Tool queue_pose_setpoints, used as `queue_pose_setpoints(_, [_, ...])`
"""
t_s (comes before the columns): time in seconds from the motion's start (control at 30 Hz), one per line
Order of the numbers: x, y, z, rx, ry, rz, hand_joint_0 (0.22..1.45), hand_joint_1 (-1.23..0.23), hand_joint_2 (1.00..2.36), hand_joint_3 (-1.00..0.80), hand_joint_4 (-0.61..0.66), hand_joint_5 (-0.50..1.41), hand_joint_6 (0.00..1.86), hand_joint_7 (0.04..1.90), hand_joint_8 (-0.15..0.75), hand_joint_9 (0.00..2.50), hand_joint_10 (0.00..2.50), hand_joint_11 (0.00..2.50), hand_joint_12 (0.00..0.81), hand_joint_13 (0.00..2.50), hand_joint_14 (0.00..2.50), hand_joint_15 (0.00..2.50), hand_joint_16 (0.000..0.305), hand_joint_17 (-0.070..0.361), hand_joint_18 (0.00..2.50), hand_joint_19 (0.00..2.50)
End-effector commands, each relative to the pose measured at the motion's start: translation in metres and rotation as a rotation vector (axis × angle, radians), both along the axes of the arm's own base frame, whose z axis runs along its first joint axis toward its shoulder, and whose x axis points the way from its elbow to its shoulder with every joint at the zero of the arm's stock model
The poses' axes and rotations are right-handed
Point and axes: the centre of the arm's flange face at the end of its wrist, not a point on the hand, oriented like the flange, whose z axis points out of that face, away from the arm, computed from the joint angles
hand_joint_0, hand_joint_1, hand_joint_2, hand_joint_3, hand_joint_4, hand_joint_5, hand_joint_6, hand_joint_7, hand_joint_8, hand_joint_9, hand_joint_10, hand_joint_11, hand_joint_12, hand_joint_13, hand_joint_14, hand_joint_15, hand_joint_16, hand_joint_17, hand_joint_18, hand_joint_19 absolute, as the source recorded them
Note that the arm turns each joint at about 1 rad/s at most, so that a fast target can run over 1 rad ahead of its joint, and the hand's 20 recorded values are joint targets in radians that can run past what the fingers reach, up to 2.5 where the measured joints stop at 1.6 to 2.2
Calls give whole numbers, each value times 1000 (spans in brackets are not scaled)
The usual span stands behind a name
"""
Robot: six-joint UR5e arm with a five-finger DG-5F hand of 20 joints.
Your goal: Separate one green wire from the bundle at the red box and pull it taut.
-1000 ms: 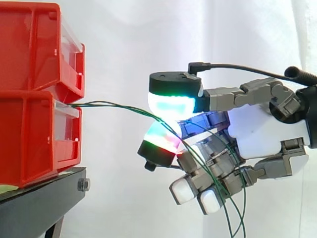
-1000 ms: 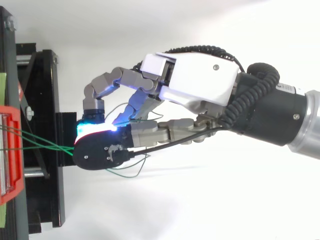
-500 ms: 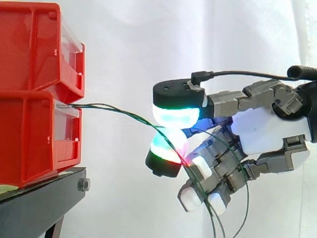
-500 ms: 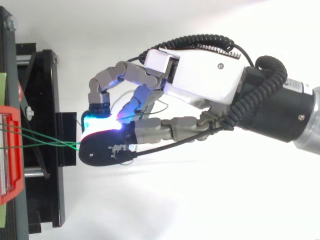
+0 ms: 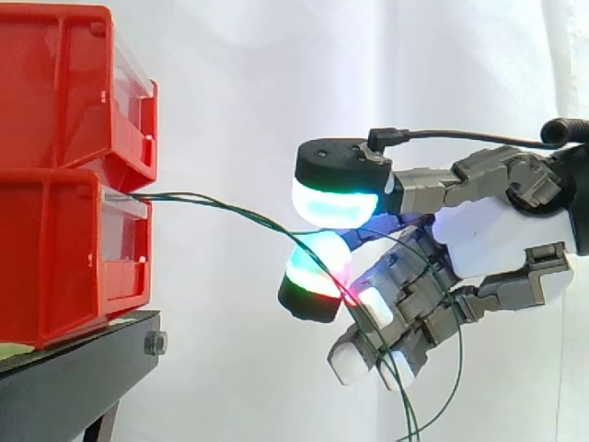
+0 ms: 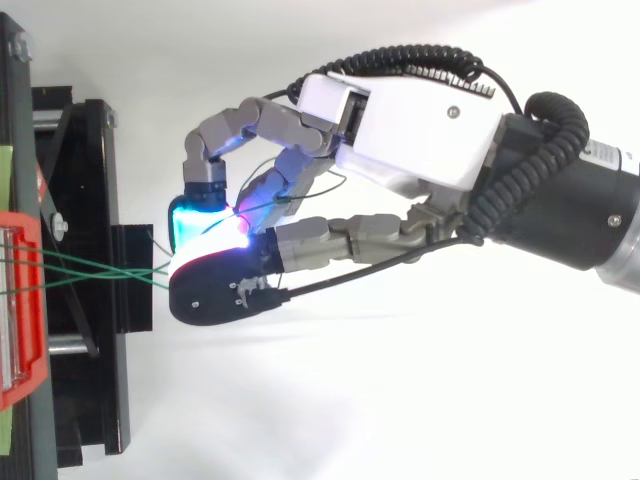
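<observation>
Backdrop: white curtain (image 5: 230, 92) behind everything.
Side view, bins: two red bins stacked at the left, the upper bin (image 5: 55, 83) on the lower bin (image 5: 55, 258), both resting on a black stand (image 5: 74, 378).
Side view, wires: thin green wires (image 5: 230, 208) come out of the front of the lower bin and run right in a shallow downward bow towards the hand, not quite straight.
Side view, hand: the hand (image 5: 488, 239) reaches in from the right, well clear of the bins. Two glowing fingertips (image 5: 336, 203), one above the other, are closed together on the wires. I cannot tell how many strands sit in that pinch.
Side view, loose ends: past the pinch, wires loop down through the other curled fingers and hang off the bottom edge.
Top view, bins: the red bin sits at the left edge on the black stand.
Top view, wires: three strands leave the bin, cross over the stand and meet at the glowing pads.
Top view, hand: it comes in from the right, fingers bent, tips pressed together on the wires just off the stand's edge.
</observation>
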Motion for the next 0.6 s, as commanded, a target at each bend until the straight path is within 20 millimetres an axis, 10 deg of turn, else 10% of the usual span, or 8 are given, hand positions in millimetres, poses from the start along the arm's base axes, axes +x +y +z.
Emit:
queue_pose_setpoints(0.0, [0, -2, 0, 5, 0, -1, 539, -584, 1002, -474, 103, -158, 857, 1078, 278, 1100, 21, 836, 369, 883, 19, 470, 50, 112, 815, 566])
queue_pose_setpoints(0.57, [-1, -2, -1, 37, -3, -10, 590, -507, 1015, -280, 86, -154, 844, 1116, 273, 1116, 21, 848, 370, 904, 18, 482, 49, 110, 815, 587])
